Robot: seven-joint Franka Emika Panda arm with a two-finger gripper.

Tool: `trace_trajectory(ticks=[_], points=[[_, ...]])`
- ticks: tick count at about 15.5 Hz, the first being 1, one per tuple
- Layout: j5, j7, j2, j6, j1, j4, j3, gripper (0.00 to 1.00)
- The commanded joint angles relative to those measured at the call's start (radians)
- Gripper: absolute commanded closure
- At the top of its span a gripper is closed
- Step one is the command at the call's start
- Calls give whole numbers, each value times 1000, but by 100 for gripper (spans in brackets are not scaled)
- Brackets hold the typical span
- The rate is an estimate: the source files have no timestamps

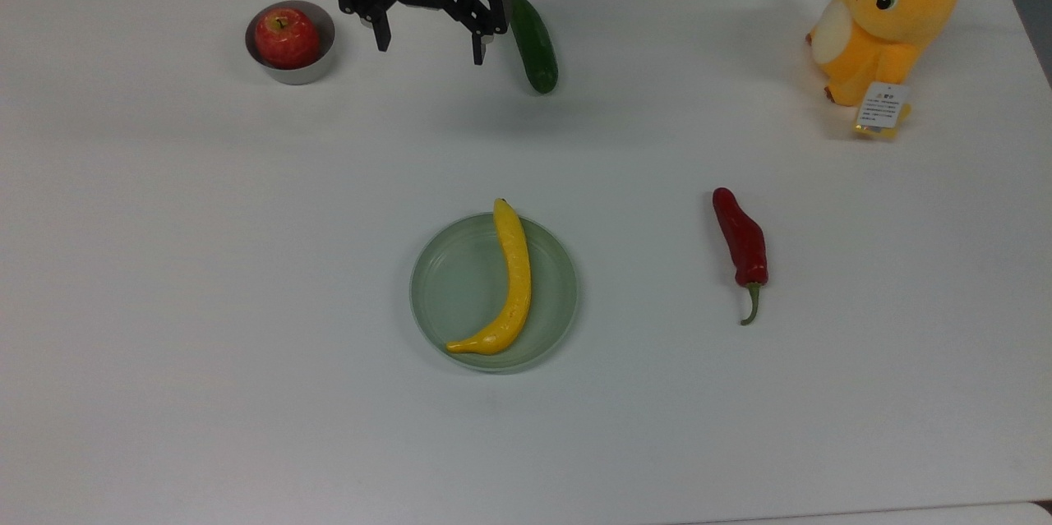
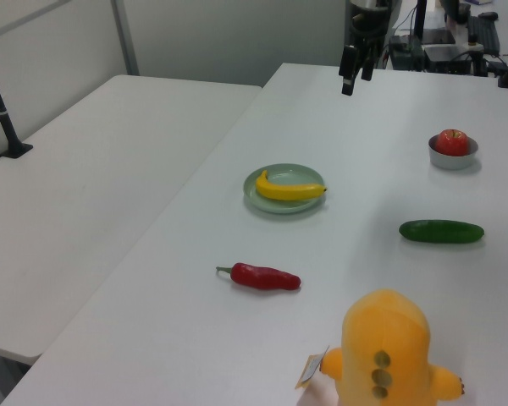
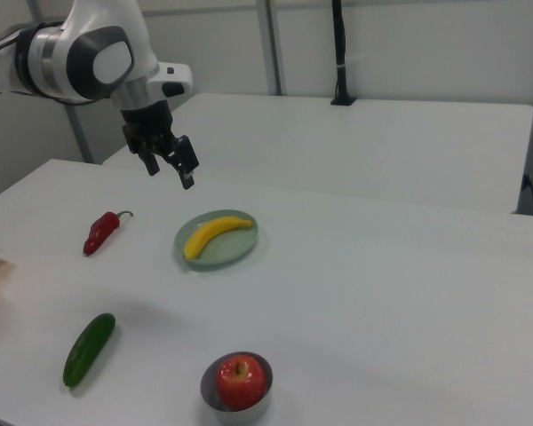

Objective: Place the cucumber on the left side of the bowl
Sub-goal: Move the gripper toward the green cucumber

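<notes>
With jaws wide and empty, the gripper (image 1: 429, 45) hangs high above the table while the cucumber (image 1: 534, 43) lies well apart from the bowl (image 1: 319, 69), so it should descend over the cucumber's middle, jaws straddling its narrow width.

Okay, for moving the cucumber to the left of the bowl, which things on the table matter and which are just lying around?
Belong to the job:
cucumber
bowl, holding an apple
gripper, open, above the table

Just lying about:
banana on the green plate
red chili
orange plush toy
</notes>
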Motion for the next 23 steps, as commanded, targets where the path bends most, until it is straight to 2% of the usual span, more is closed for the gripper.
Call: trace_trajectory(ticks=[1,17,20,23], points=[[40,-37,-19,-1,-20,-4,-1,0],[31,-60,-30,-2,-7,-27,-1,0],[33,-92,-99,-1,1,-131,12,0],[39,-76,-192,1,62,-284,20,0]])
